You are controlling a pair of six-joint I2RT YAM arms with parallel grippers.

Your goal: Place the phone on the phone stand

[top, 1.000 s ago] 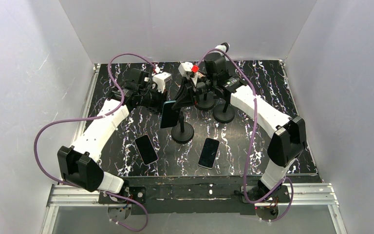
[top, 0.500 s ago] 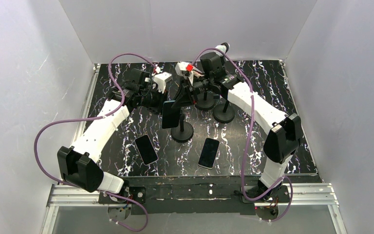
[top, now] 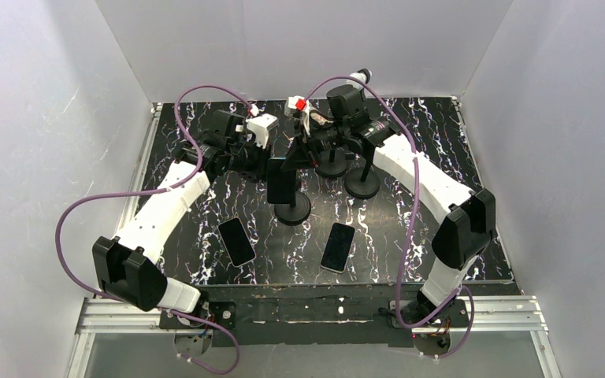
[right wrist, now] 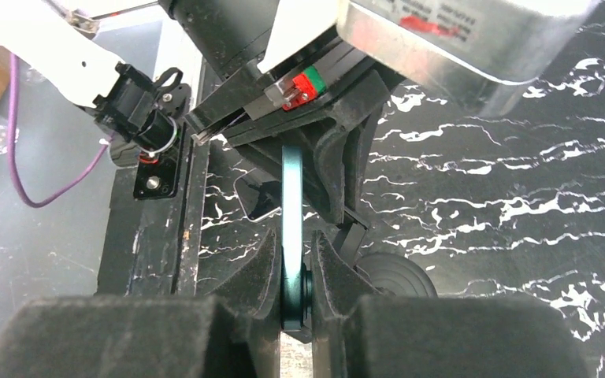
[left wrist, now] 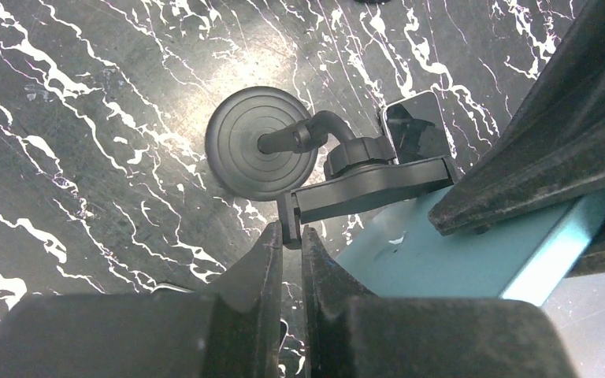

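Right wrist | right hand [right wrist: 293, 260] pinched thin teal phone [right wrist: 291, 189] edge-on, frame centre | left hand [left wrist: 291, 238] clamped cradle of black round-based phone stand [left wrist: 261, 153]

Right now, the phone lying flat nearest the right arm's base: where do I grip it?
The phone lies flat on the table, screen up, so only its thin sides are offered. Probably best to come straight down from above and close across the two long edges at mid-length, the shorter span.
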